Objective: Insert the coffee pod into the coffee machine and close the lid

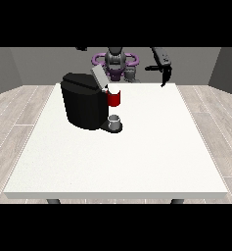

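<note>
White table (137, 162) filled most of the view, big and square, wood-look floor around it. Black coffee machine (84, 105) sat on the table's far left part, bulky, with its grey lid (99, 77) tilted up and open. Red front section (114, 98) stuck out on the machine's right side, just under the raised lid. Grey cup (115, 121) stood on the machine's base tray below the red section. Robot (115, 61) stood at the far edge, purple trim at the shoulders. Hand at the view's right (165, 73) hung over the far right corner, well apart from the machine, fingers spread wide apart, one pointing left and one down, nothing held. Hand at the view's left: only a dark scrap at the top, can't tell its fingers. Coffee pod: couldn't make it out separately, possibly at the red section, can't tell.
</note>
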Motion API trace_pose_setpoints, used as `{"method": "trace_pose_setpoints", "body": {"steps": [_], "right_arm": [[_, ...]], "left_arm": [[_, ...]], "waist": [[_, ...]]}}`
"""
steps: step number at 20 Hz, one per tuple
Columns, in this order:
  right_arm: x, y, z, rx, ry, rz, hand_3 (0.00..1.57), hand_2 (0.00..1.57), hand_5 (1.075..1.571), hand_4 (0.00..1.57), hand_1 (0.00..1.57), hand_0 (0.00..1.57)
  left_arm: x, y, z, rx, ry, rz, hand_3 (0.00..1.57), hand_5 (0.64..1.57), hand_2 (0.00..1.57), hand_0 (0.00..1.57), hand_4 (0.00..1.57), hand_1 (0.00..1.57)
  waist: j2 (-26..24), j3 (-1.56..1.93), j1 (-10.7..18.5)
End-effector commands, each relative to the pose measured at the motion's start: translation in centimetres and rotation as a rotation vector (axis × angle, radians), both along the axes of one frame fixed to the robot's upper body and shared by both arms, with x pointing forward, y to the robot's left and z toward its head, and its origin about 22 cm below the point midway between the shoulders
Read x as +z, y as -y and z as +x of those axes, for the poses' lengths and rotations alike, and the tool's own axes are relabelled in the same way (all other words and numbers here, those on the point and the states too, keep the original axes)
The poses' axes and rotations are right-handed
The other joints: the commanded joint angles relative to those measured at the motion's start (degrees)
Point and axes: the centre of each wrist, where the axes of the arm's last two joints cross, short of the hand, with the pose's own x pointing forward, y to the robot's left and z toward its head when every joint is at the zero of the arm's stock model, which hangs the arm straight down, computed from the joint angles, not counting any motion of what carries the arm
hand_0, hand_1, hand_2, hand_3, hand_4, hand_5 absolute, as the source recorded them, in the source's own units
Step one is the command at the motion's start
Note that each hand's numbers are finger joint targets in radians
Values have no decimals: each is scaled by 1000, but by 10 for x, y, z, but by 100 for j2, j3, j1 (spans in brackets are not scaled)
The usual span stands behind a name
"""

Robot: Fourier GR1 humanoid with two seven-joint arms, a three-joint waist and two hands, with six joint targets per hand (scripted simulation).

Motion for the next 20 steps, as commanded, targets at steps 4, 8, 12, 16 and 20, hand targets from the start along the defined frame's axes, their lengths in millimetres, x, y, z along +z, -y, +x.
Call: {"method": "trace_pose_setpoints", "body": {"steps": [4, 8, 12, 16, 20], "right_arm": [[27, -17, 17, -73, 108, -27, 0, 0, 1571, 352, 0, 0], [42, 5, 47, -180, 109, -58, 0, 0, 1571, 269, 0, 0], [39, -8, 47, -193, 115, -129, 0, 0, 1571, 208, 0, 0], [60, -8, 78, -219, 171, -109, 0, 0, 1571, 344, 0, 0], [63, -20, 82, -199, 177, -86, 0, 0, 1571, 350, 0, 0]], "left_arm": [[19, 18, 21, -66, 183, -33, 0, 1571, 0, 0, 181, 0], [48, 48, 43, -171, 194, -31, 0, 1571, 0, 0, 183, 0], [54, 31, 23, -173, 215, -18, 0, 1571, 0, 0, 317, 0], [54, 37, 28, -175, 287, -24, 0, 1571, 0, 0, 373, 0], [49, 20, 30, -106, 345, 4, 0, 1571, 0, 0, 342, 0]], "waist": [[1079, 3, 520], [1023, 7, 1069], [1046, 5, 1106], [1621, 4, 1134], [1932, 1, 863]]}}
